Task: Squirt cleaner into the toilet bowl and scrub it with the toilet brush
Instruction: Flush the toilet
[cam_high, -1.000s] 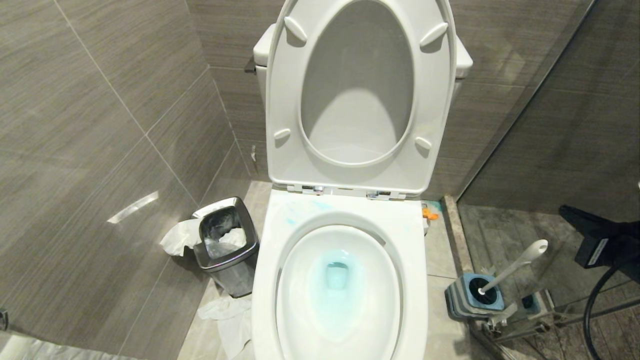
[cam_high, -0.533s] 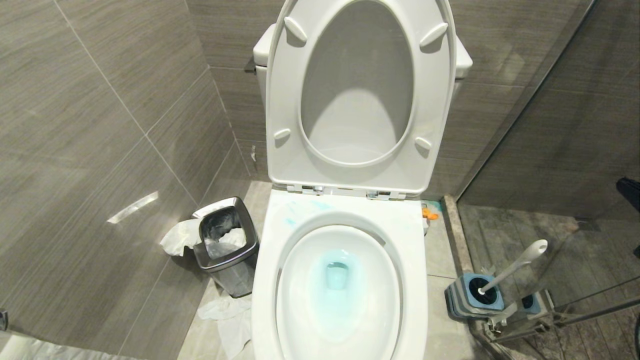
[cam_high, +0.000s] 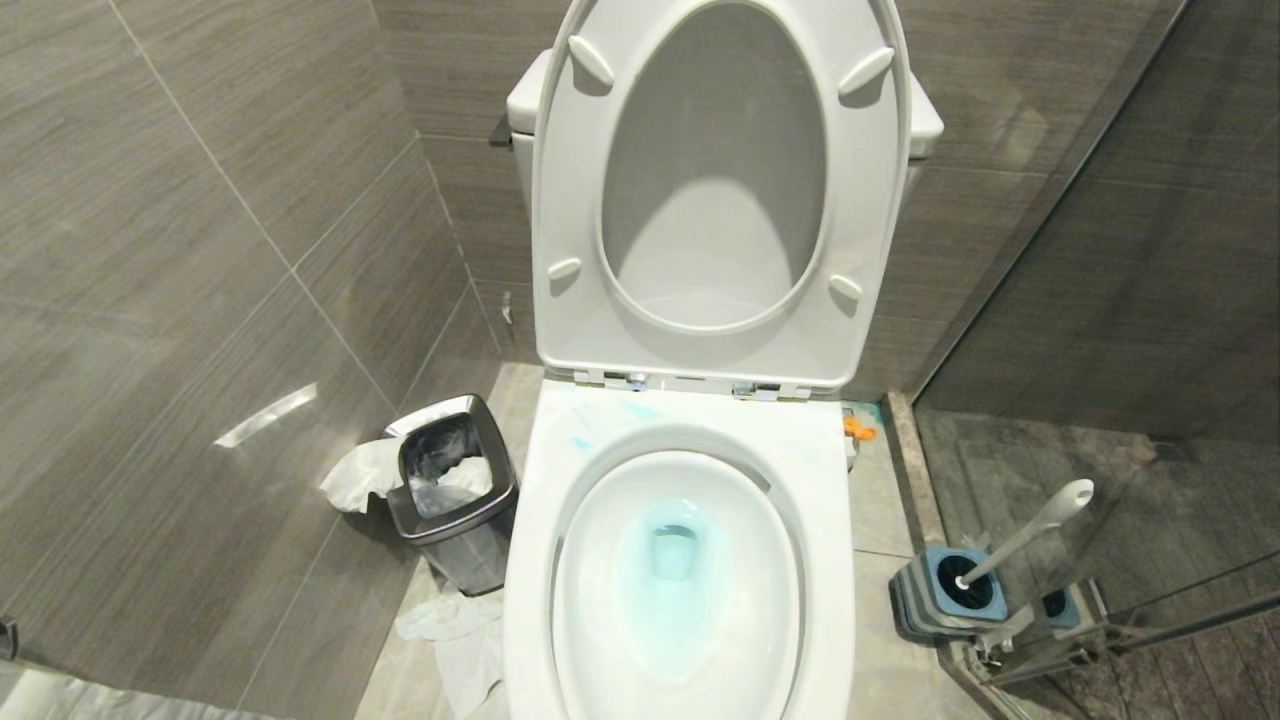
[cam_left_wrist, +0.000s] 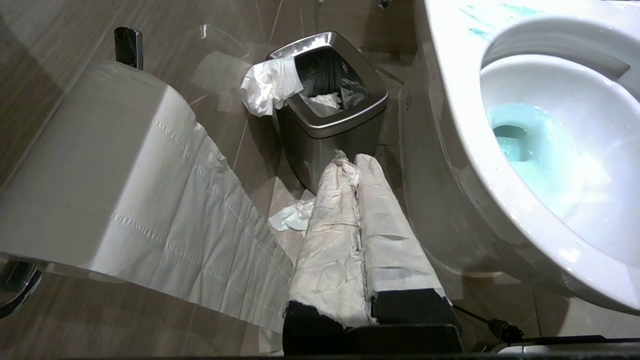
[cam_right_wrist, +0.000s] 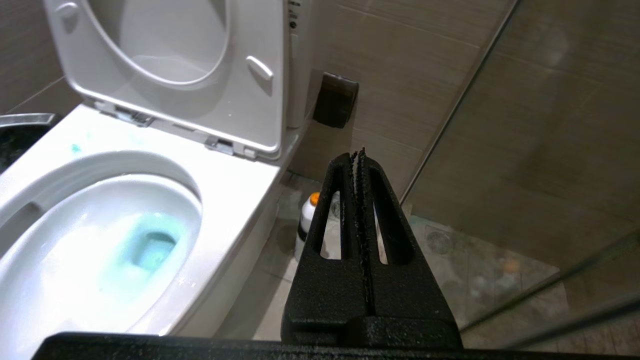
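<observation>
Neither arm is showing in the head view. Toilet bowl (cam_high: 680, 600) is sitting centre frame with seat and lid (cam_high: 715, 190) standing raised against the tank. Cleaner (cam_high: 670, 560) is tinting the water teal around the drain hole, with thin teal smears lying on the back rim. Toilet brush (cam_high: 1020, 540) is standing head-down in its blue-and-grey striped holder (cam_high: 945, 590) on the floor to the right of the bowl, white handle leaning up and right, nothing touching it. Steel bin (cam_high: 450, 490) is sitting left of the bowl, tissue hanging over its edge. Left gripper (cam_left_wrist: 350, 162) is hanging low beside the bin, its paper-wrapped fingers pressing together, gripping nothing; toilet roll (cam_left_wrist: 95, 170) is hanging close by it. Right gripper (cam_right_wrist: 361, 155) is pointing at the tiled wall right of the tank, fingers pressing together, empty; a white bottle with an orange cap (cam_right_wrist: 307, 215) is standing on the floor behind it.
</observation>
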